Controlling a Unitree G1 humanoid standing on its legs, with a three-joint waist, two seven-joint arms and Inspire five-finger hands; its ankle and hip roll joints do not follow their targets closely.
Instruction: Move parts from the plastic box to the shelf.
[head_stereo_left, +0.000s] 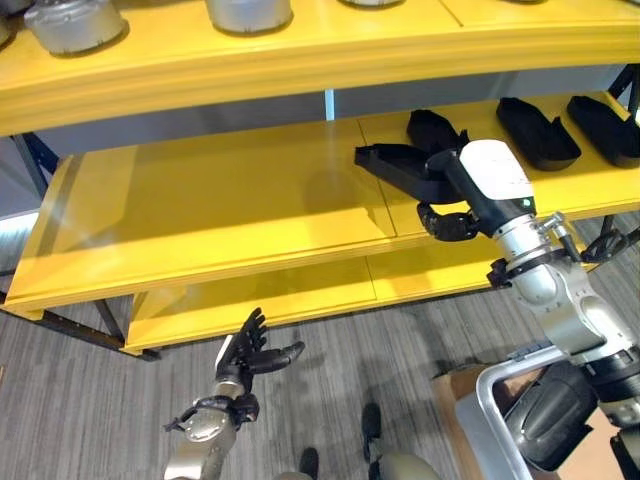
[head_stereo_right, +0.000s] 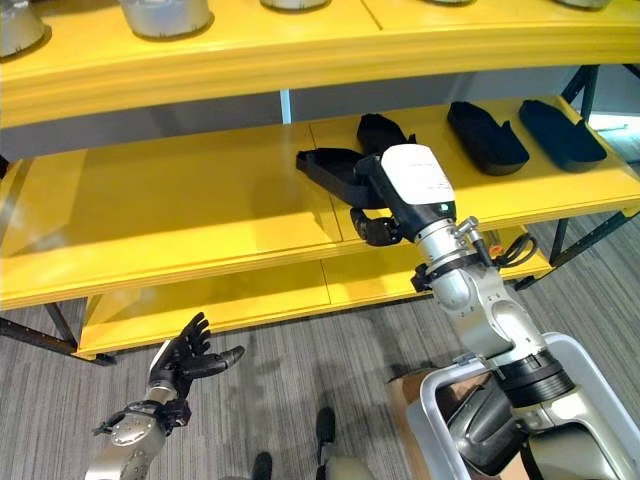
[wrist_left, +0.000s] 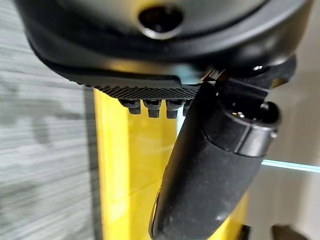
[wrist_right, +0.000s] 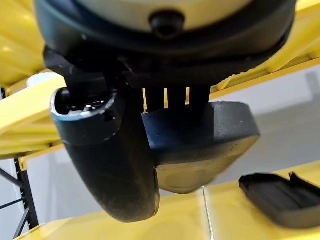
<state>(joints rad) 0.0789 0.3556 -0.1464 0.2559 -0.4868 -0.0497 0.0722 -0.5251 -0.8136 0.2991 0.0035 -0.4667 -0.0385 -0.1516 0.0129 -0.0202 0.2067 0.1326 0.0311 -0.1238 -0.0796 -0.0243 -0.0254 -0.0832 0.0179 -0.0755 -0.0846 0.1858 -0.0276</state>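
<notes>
The right hand (head_stereo_right: 375, 226) is out over the middle board of the yellow shelf (head_stereo_right: 180, 210), its fingers and thumb curled round a black part (head_stereo_right: 330, 168). The right wrist view shows that part pinched between the thumb and the row of fingers. From where I stand the part looks long and shallow, like a moulded tray, and it points away from the hand toward the open left stretch of the board. Whether its far end is touching the board or hanging just above it I cannot tell.

Three more black parts already lie on the same level: one (head_stereo_right: 384, 130) just behind the hand, and two (head_stereo_right: 486, 136) (head_stereo_right: 561, 133) side by side further right. Grey metal pieces (head_stereo_left: 74, 24) stand on the top board.

The left hand (head_stereo_left: 243, 355) hangs low in front of the shelf, over the grey floor, fingers spread and holding nothing.

So I would say this is the placing step: the part has reached the shelf but is not yet let go. The next move calls for lowering it flat onto the board beside its neighbour, keeping clear of that one, then spreading the fingers and drawing the arm back without dragging the part along
</notes>
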